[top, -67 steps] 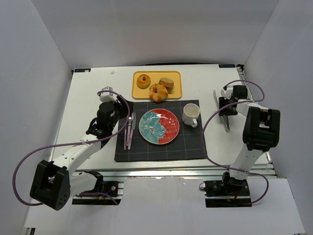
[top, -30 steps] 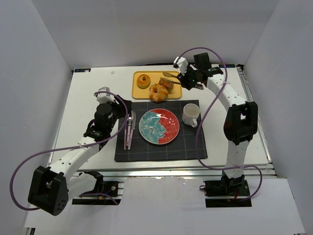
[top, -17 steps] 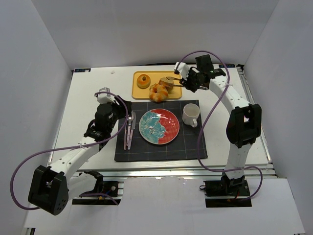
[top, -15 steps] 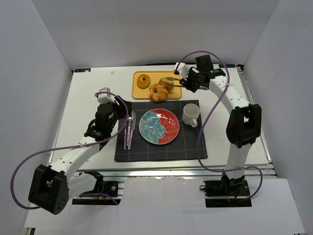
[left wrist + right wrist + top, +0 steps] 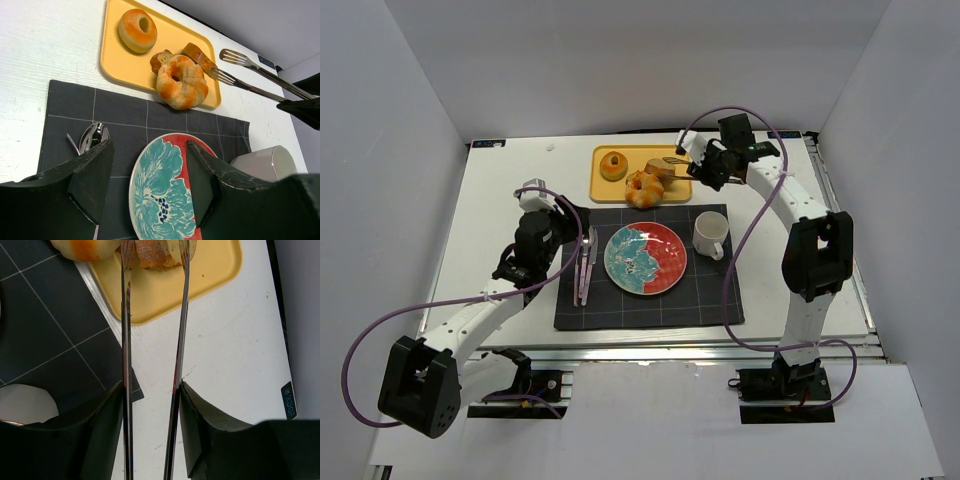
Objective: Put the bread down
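Observation:
On the yellow tray [image 5: 603,188] lie two tan bread slices [image 5: 662,169] and a glazed knotted roll [image 5: 644,189]. My right gripper [image 5: 708,165] is shut on metal tongs [image 5: 180,340] with fork-like tips, one arm against each finger. The tips reach over the tray's right end, spread either side of a slice [image 5: 151,254]. In the left wrist view one tip lies against the slice [image 5: 198,54] beside the roll [image 5: 182,86]. My left gripper [image 5: 150,185] hangs open above the left part of the mat, holding nothing.
A round orange bun [image 5: 613,165] sits at the tray's left end. A dark mat [image 5: 620,305] carries a red and teal plate [image 5: 645,258], a white cup [image 5: 710,235] at its right and cutlery [image 5: 585,265] at its left.
The right arm swung from the table's right side over to the tray with the tongs. In the last second the tongs' arms closed slightly. The left arm stayed put.

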Controlling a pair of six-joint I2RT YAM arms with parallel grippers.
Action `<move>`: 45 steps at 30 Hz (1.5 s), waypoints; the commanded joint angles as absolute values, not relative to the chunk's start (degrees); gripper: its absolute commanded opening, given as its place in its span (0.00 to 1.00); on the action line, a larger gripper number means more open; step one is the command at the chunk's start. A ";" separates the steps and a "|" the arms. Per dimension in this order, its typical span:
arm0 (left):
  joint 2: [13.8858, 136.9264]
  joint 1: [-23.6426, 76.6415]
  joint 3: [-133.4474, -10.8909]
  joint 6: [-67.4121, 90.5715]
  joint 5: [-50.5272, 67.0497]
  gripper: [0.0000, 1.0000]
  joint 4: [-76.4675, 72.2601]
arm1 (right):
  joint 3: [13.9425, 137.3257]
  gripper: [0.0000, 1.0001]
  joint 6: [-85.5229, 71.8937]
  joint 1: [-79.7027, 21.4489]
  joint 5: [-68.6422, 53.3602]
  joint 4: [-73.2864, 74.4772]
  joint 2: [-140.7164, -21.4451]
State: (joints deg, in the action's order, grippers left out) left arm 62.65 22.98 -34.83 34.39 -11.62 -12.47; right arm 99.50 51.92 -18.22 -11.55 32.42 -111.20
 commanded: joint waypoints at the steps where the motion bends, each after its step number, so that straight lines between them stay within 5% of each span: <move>1: 62.14 22.76 -35.33 34.01 -11.86 0.69 -12.66 | 100.19 0.51 53.00 -18.72 -10.81 29.44 -112.06; 15: 61.88 22.76 -35.86 34.10 -11.60 0.70 -12.57 | 101.34 0.44 52.91 -18.90 -10.63 29.79 -114.79; 18: 61.79 22.76 -35.95 34.10 -11.69 0.70 -12.48 | 101.42 0.36 52.56 -18.90 -10.90 29.79 -114.96; 21: 61.79 22.76 -36.12 34.10 -11.60 0.70 -12.39 | 101.69 0.13 51.95 -18.81 -11.25 29.71 -114.26; 23: 61.61 22.76 -36.12 34.01 -11.69 0.70 -12.39 | 100.99 0.07 51.59 -18.72 -11.34 28.75 -112.25; 38: 59.77 22.76 -36.30 33.31 -13.01 0.71 -11.25 | 79.65 0.05 60.71 -21.09 -26.89 35.67 -86.94; 45: 59.68 22.68 -36.47 33.05 -13.27 0.71 -10.99 | 68.12 0.07 63.73 -27.24 -23.65 36.30 -77.08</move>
State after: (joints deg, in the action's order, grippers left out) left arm 61.34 22.98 -34.85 33.67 -12.49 -11.46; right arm 69.97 61.23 -25.89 -22.94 35.33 -78.70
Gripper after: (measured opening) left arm 0.706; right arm 0.180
